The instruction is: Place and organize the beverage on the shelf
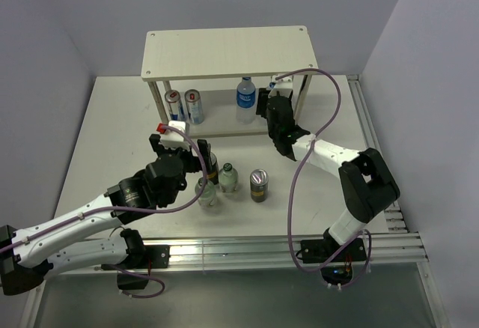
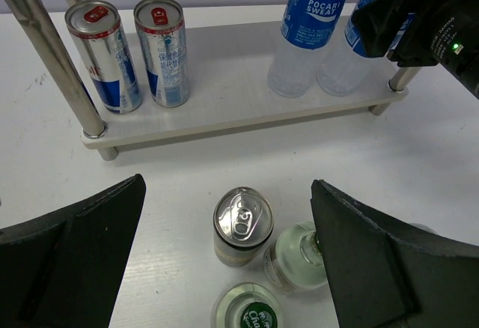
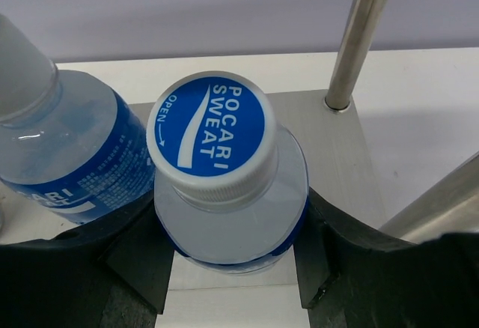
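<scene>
— Cans nearest?
— One can (image 2: 241, 225) and glass bottles (image 2: 299, 257) stand on the worktop (image 2: 419, 171) under the left tool (image 2: 228, 216), which is spread wide. Farther, the right tool (image 3: 228, 260) clamps a Pocari bottle (image 3: 213, 129) on the shelf (image 1: 224, 52), lower board.
— Risk?
— A sideways pull-out could topple the neighbouring bottle (image 3: 60, 141) just beside it.

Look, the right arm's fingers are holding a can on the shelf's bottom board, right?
Not a can. The right fingers are holding a bottle on the shelf's bottom board. The right wrist view shows it.
</scene>
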`<state>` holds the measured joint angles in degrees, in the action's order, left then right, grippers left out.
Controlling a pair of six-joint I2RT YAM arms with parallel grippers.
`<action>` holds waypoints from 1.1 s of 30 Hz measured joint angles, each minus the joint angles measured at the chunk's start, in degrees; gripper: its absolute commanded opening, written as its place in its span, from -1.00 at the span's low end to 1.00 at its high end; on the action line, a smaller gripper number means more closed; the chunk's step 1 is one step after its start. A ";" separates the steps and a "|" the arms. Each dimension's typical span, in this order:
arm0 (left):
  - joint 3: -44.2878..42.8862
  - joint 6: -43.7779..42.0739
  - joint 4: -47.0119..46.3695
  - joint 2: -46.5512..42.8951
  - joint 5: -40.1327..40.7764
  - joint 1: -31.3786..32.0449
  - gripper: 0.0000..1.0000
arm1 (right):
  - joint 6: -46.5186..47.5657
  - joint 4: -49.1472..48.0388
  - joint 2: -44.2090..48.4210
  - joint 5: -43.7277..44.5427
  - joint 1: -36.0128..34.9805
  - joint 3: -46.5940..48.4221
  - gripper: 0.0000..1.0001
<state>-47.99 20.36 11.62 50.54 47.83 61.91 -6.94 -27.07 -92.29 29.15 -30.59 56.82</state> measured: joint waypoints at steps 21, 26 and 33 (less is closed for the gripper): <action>0.00 0.09 -0.13 0.07 -0.52 -0.83 0.99 | 0.39 -3.91 -2.03 3.89 0.00 1.66 0.61; 0.00 0.09 -0.11 0.07 -0.52 -0.87 0.99 | 0.15 -4.33 -2.03 4.09 0.00 1.73 0.74; 0.00 0.17 -0.11 0.07 -0.52 -0.87 0.99 | -1.03 -5.07 -0.61 4.50 0.00 -0.46 0.76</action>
<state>-47.99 20.53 11.51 50.61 47.31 61.04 -7.97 -32.14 -92.90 33.65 -30.59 56.36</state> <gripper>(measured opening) 0.994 0.873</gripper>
